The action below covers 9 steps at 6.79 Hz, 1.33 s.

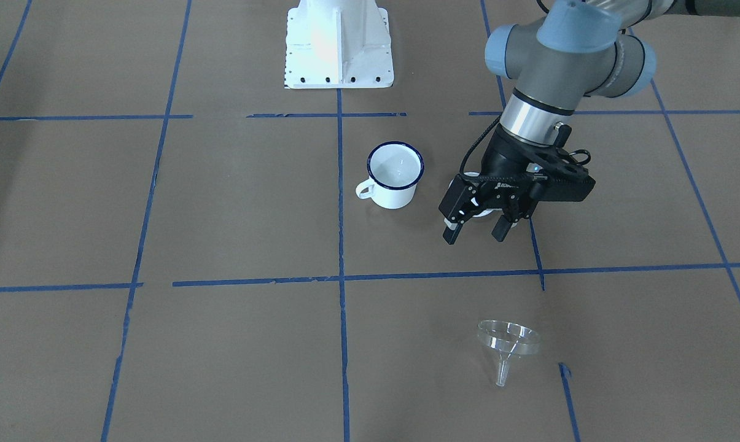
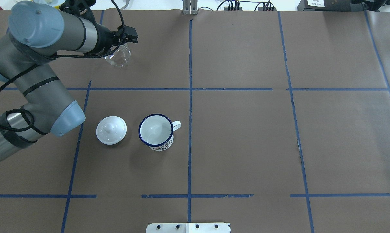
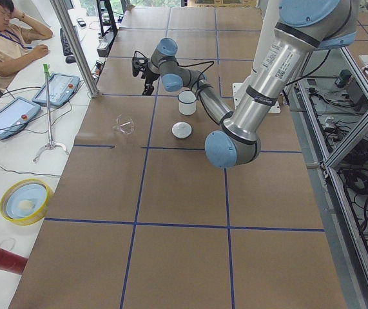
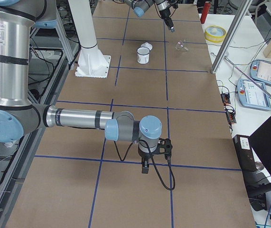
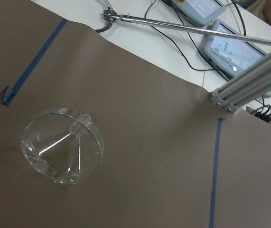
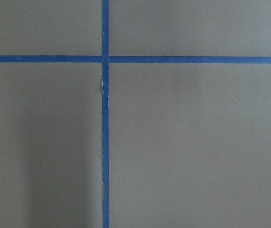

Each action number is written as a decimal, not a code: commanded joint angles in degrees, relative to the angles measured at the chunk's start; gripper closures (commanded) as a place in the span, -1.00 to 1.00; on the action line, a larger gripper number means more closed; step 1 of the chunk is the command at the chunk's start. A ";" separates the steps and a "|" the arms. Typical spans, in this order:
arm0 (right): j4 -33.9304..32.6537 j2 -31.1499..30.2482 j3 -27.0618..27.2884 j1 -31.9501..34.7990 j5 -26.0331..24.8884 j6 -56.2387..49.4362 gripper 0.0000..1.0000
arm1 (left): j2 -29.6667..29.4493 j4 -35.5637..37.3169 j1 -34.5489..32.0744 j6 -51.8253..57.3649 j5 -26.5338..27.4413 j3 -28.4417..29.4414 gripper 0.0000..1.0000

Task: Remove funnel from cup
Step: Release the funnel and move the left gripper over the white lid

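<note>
Nothing reads clearly. The left gripper [image 1: 475, 235] has a small white brand mark on its black body above the fingertips, too fine to decipher. The cup [image 2: 156, 131], robot-side of the claw, bears blurred print.

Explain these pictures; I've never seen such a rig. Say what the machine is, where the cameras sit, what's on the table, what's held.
This is a robot with two arms at a table, each ending in a two-finger gripper. One camera faces it, one looks over its shoulders, two watch from the table's ends, one rides each wrist. On the table: an empty white cup, a knobbed lid beside it, and a clear funnel on its side, apart. The left gripper is open, holding nothing. The right gripper is over bare table; it is open.
</note>
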 commanded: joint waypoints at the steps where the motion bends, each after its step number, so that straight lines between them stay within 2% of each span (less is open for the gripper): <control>1: 0.00 0.00 0.00 0.00 0.00 0.00 -1.00 | 4.01 6.93 -0.76 3.06 -5.98 -5.23 -1.00; 3: 0.00 0.00 0.00 0.00 0.00 0.00 -1.00 | 4.83 24.03 -0.94 14.54 -5.90 -10.68 -1.00; 4: 0.00 0.00 0.00 0.00 0.00 0.00 -1.00 | 5.18 26.03 -0.41 15.28 -5.73 -11.14 -1.00; 6: 0.00 0.00 0.00 0.00 0.00 0.00 -1.00 | 6.85 25.61 0.81 15.29 -5.64 -11.50 -1.00; 9: 0.00 0.00 0.00 0.00 0.00 0.00 -1.00 | 12.30 20.17 6.25 12.93 -5.46 -12.12 -1.00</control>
